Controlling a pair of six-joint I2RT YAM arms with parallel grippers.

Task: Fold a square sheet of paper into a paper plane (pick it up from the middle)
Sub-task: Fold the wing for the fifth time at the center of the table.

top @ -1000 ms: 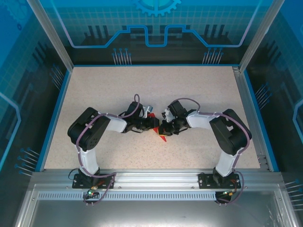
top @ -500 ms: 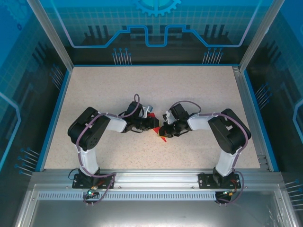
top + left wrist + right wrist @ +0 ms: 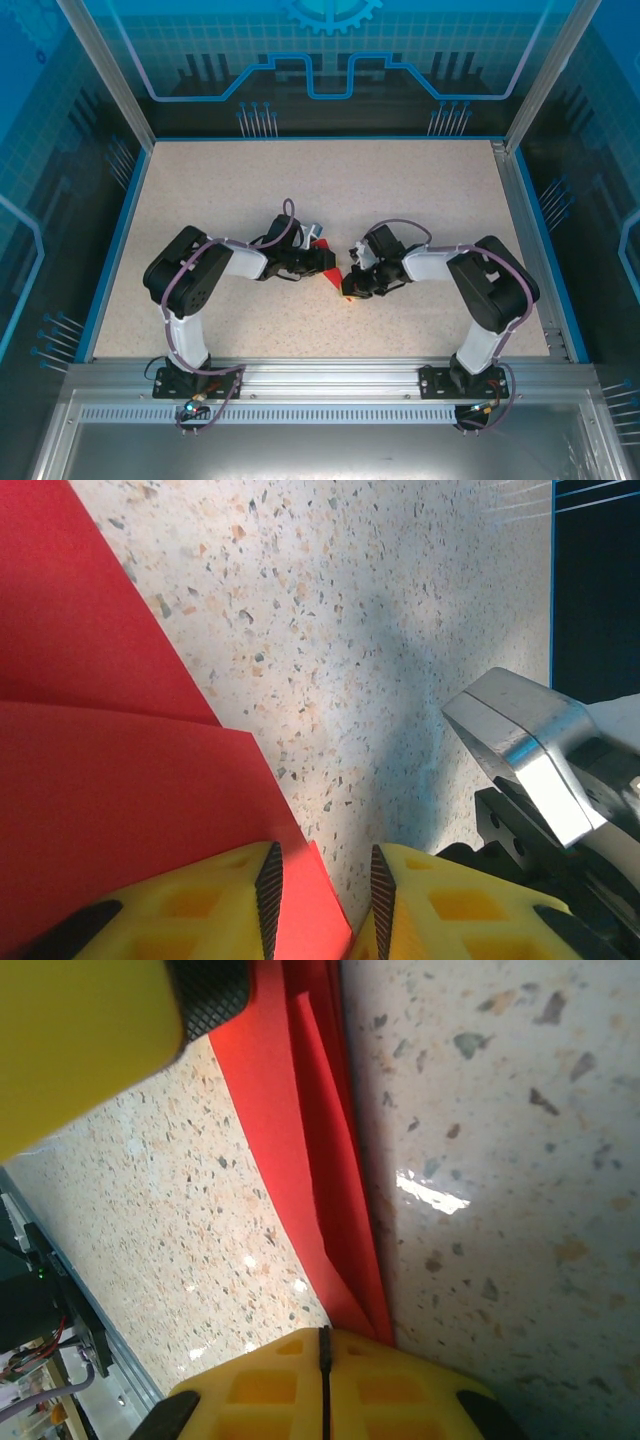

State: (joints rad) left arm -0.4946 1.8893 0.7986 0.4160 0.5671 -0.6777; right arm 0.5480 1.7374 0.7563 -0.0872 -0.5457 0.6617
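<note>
Moved: right arm, now swung nearer and further right, its right gripper (image 3: pixel 325 1348) with it.
Square sheet of paper (image 3: pixel 335 278): middle of the table (image 3: pixel 250 190), part-folded in layers, lying between both grippers.
Right gripper: closed, tips at the folded edge; whether it pinches the paper is not clear.
Left gripper (image 3: pixel 322 880): jaws narrowly apart, one finger over the paper, no evident grip.
Step, as judged: creasing a fold.
Next: firm pressure along the crease, with the sheet kept pinned.

Folded red paper (image 3: pixel 334 278) lies at the middle of my bench (image 3: pixel 200 200), bright against the speckled top. One flap overlaps another along a straight crease, and its stacked layers narrow to a sharp point.
</note>
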